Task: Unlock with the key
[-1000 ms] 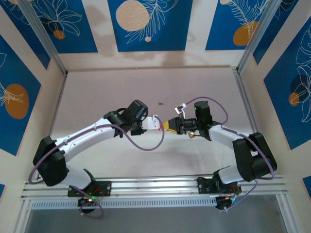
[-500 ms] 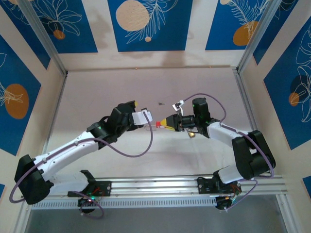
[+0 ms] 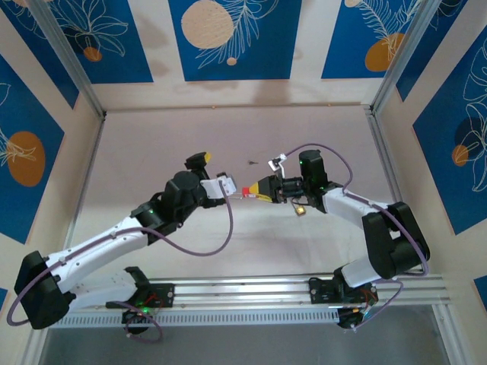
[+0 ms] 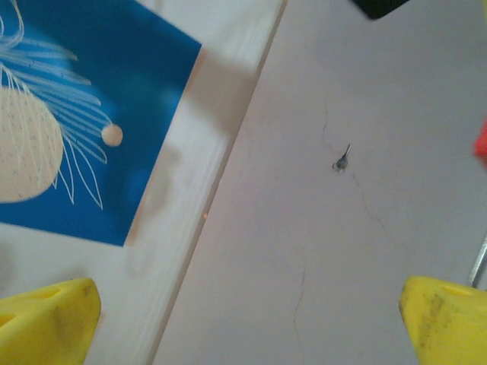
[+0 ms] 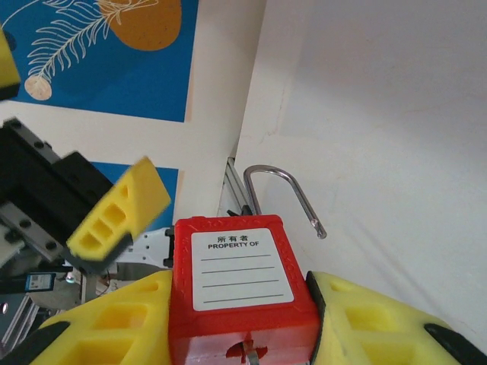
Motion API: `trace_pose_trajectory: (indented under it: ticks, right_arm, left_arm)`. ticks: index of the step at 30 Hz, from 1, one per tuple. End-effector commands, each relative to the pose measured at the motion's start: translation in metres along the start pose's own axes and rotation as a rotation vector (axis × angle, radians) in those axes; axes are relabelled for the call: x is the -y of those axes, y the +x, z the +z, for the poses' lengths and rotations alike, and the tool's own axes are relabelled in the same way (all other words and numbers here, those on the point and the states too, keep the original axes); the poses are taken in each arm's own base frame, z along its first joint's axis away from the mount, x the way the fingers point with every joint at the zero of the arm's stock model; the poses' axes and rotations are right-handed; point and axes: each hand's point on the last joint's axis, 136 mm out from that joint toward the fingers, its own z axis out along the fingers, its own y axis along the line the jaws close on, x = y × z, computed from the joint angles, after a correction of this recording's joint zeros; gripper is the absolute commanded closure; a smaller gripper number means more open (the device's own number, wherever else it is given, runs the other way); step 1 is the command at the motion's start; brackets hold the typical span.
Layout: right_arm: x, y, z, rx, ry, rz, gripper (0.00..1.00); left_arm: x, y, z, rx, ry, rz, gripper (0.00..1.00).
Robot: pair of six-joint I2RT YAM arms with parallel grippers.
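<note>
The right claw (image 5: pixel 243 323) is clamped on a red padlock (image 5: pixel 242 285) at the bottom centre of the right wrist view. Its yellow fingers (image 5: pixel 114 331) press against either side of the body. The padlock's white label (image 5: pixel 242 270) faces the camera (it reads "PROPERTY OF" above blank lines). The silver shackle (image 5: pixel 283 196) rises from the right part of the body's top edge and arcs over to the right. It ends in a free tip that hangs clear of the body, so the lock stands open.

From above, the padlock sits just left of the frame's centre, held above the pale table (image 3: pixel 152 144), with the right arm reaching in from the lower right. The left claw (image 3: pixel 214 176) is just to the left of the padlock, near it but apart, on an arm stretching up from the lower left corner. Its jaws are spread wide and hold nothing. In the left wrist view its fingertips (image 4: pixel 49 319) sit in the two bottom corners with bare table between them. A scrap of red shows at that frame's right edge, with a thin silver rod below it (too cropped to read further). A small dark mark (image 4: pixel 342 160) lies on the table right of centre, and a blue patterned wall panel (image 4: pixel 84 106) fills the upper left.
</note>
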Motion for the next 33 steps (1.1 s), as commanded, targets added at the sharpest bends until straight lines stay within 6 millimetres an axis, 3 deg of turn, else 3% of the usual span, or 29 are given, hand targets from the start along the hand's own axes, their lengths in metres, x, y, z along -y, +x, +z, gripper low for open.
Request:
trace_pose_trajectory:
  ticks: [1, 8, 15, 21, 27, 33]
  right_arm:
    - [-0.006, -0.009, 0.002, 0.014, -0.006, 0.010, 0.78]
    - [-0.007, -0.014, 0.001, 0.037, -0.036, 0.087, 0.79]
    - [-0.012, -0.013, -0.002, 0.037, -0.076, 0.173, 0.79]
    - [-0.009, -0.013, -0.006, 0.063, -0.078, 0.196, 0.79]
    - [-0.006, -0.014, -0.011, 0.088, -0.067, 0.198, 0.79]
    - [-0.005, -0.013, -0.012, 0.096, -0.061, 0.195, 0.79]
  left_arm:
    - [0.019, -0.019, 0.001, 0.094, -0.052, 0.139, 0.01]
    - [0.040, -0.042, 0.015, 0.154, -0.189, 0.324, 0.02]
    - [0.030, -0.058, 0.022, 0.174, -0.291, 0.360, 0.04]
    - [0.042, -0.055, 0.028, 0.164, -0.277, 0.414, 0.08]
    - [0.050, -0.050, 0.027, 0.155, -0.269, 0.424, 0.22]
    - [0.049, -0.047, 0.026, 0.139, -0.312, 0.429, 0.23]
